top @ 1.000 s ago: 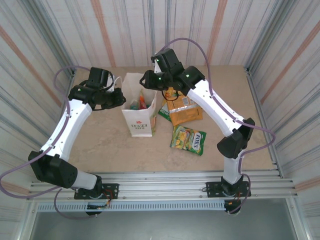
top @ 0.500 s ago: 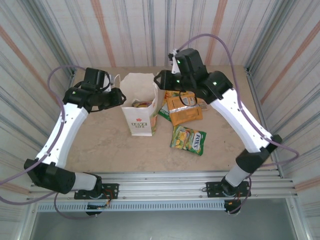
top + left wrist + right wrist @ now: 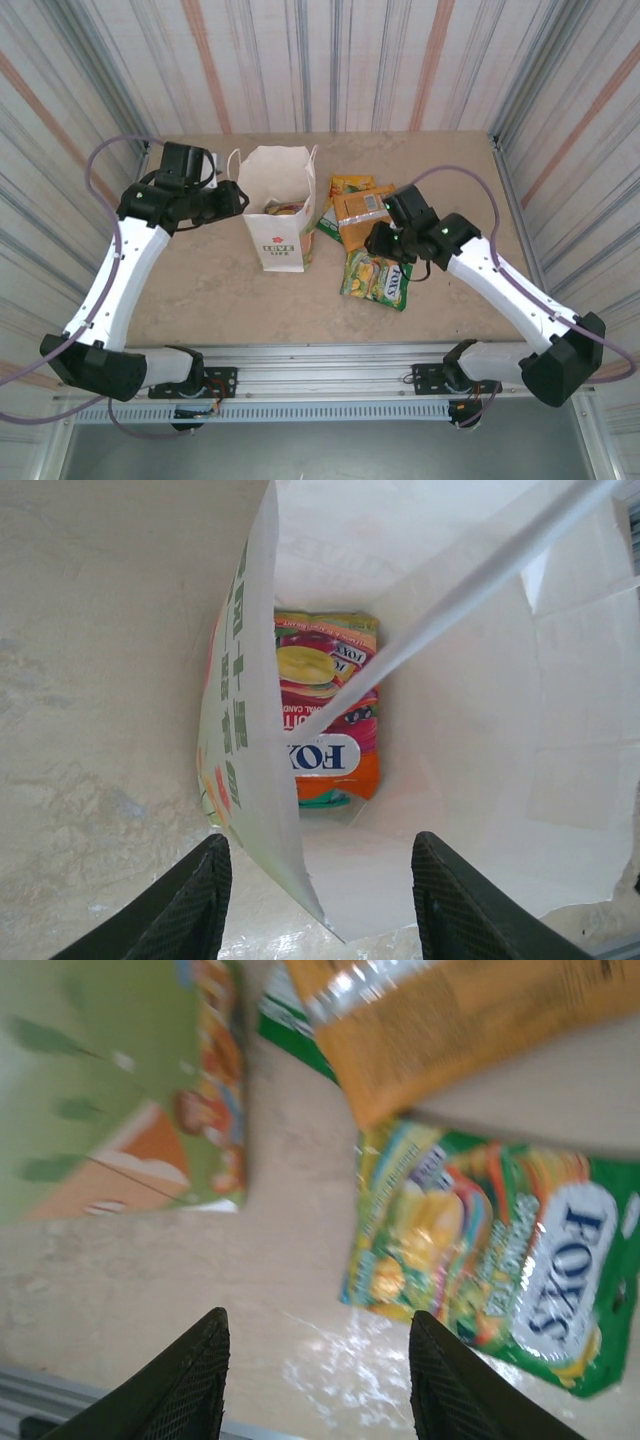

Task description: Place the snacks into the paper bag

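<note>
Table: pale stone-look surface (image 3: pixel 210 290) carrying the bag and the loose packets.
Nearest snack: a green FOX'S packet (image 3: pixel 378 278) lies flat on the table, right of the bag and apart from it; the right wrist view shows its white FOX'S lettering (image 3: pixel 490 1260).
Right gripper: it hovers over the table (image 3: pixel 378 243) just beside the green packet's far-left corner. In its wrist view (image 3: pixel 318 1385) the two dark fingers (image 3: pixel 190 1380) stand apart with bare table between them, holding nothing.
Paper bag: a white paper bag (image 3: pixel 278 235) stands upright left of centre, mouth open, printed logo on the near face. The right wrist view catches that printed face (image 3: pixel 110 1110) at the upper left, tinted greenish.
Inside the bag: a red-and-yellow packet (image 3: pixel 325 710) with FOX'S lettering rests at the bottom, against the printed wall. A thin white handle (image 3: pixel 450 600) crosses above it.
Left gripper: level with the bag's left rim (image 3: pixel 235 200). Its wrist view (image 3: pixel 318 900) looks down into the bag; the jaws are spread wide, with the bag's wall edge between them and no finger (image 3: pixel 455 910) touching it.
Orange packet: it lies right of the bag (image 3: pixel 368 222), just past the green one, overlapping a green-edged packet (image 3: pixel 326 224) beside the bag.
Farthest snack: a yellow-orange packet (image 3: pixel 350 186) partly under the orange one.
Backdrop: corrugated wall (image 3: pixel 330 70).
</note>
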### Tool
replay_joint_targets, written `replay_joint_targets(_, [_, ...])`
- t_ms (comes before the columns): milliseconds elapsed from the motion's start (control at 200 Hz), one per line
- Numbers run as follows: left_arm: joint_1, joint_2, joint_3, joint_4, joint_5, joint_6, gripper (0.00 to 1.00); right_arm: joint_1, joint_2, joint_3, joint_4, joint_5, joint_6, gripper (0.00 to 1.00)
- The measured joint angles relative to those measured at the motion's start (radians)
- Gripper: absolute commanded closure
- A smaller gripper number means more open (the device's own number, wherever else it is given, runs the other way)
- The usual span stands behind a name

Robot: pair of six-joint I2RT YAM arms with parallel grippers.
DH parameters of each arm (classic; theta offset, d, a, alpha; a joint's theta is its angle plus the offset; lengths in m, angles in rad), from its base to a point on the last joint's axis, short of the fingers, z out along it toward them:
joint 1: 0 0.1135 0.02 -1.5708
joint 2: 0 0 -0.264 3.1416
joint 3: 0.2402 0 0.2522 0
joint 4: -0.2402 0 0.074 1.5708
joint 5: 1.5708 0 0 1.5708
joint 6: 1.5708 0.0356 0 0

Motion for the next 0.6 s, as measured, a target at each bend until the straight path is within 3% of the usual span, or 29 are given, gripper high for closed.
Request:
replay_joint_targets(291, [0.0, 0.0, -0.012, 0.001, 0.002, -0.003, 0.48, -0.1, -0.015, -0.188, 0.016, -0.101, 0.139, 0.49])
replay_joint_targets(601, [0.0, 0.001, -0.027, 0.008, 0.003, -0.006, 0.48, -0.019, 0.022, -0.388, 0.199, -0.186, 0.395, 0.47])
